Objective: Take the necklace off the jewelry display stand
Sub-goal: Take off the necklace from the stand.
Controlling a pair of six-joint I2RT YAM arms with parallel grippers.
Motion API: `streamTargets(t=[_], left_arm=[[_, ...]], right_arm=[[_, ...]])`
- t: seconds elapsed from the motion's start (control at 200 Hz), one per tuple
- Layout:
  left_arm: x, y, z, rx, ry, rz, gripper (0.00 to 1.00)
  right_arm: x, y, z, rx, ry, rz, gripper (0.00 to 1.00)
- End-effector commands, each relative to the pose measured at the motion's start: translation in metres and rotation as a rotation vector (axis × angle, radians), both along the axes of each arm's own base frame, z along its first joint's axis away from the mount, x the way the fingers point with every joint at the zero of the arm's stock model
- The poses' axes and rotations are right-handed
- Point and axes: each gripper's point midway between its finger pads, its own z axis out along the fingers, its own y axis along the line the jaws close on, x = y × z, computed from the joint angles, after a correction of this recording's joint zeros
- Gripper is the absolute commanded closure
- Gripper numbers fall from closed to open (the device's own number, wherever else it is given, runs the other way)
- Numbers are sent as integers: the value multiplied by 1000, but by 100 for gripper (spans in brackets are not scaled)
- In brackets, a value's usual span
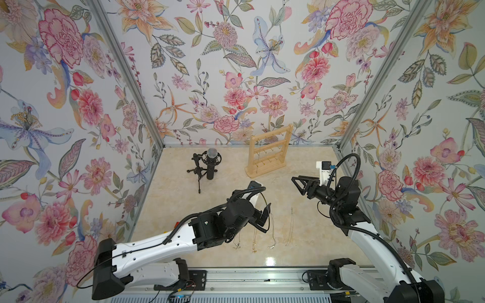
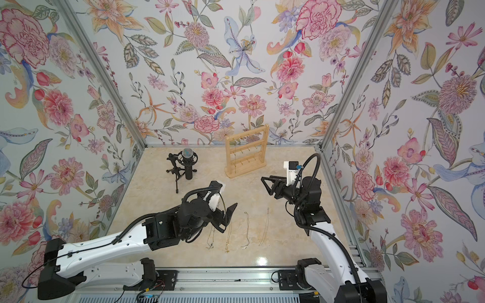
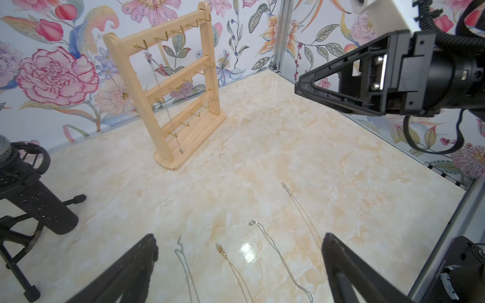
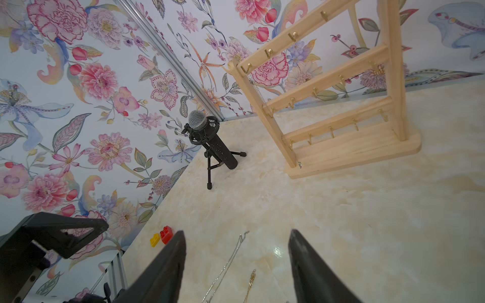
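Marble tabletop (image 3: 262, 157); necklace (image 3: 162, 97) apparently hangs on stand (image 3: 195, 133).

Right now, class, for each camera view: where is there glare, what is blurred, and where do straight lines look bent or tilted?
In both top views: a glare spot on the tabletop near its front edge; loose necklaces faint. Left wrist view: left fingers blurred, jewelry display stand tilted, glare between chains. Right wrist view: right fingers blurred, stand leaning hard.

light: bright, even; glare: on tabletop (image 1: 270, 261); wrist-view edges: warped
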Motion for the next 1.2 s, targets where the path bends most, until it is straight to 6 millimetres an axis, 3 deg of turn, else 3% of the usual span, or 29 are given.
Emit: streamTargets(t=[0.0, 0.185, 0.265, 0.47, 0.56, 0.846, 1.011, 1.196], left_arm=[[9, 43, -5, 124, -3, 71, 1], [31, 101, 5, 153, 30, 168, 1], [38, 121, 4, 167, 41, 208, 1], [56, 156, -31, 198, 107, 281, 1], [62, 161, -51, 184, 138, 280, 3], [70, 158, -81, 178, 165, 274, 4], [74, 165, -87, 146, 174, 282, 5], [74, 164, -91, 149, 178, 274, 6]], right_arm=[[-10, 27, 37, 32, -114, 159, 44], [8, 63, 40, 13, -94, 247, 58], [22, 76, 39, 1, -81, 261, 60], [67, 87, 28, -31, -58, 195, 65], [85, 86, 24, -26, -68, 146, 67], [135, 93, 18, -17, -110, 53, 66], [161, 103, 12, -42, -132, 33, 70], [178, 121, 7, -74, -144, 48, 72]])
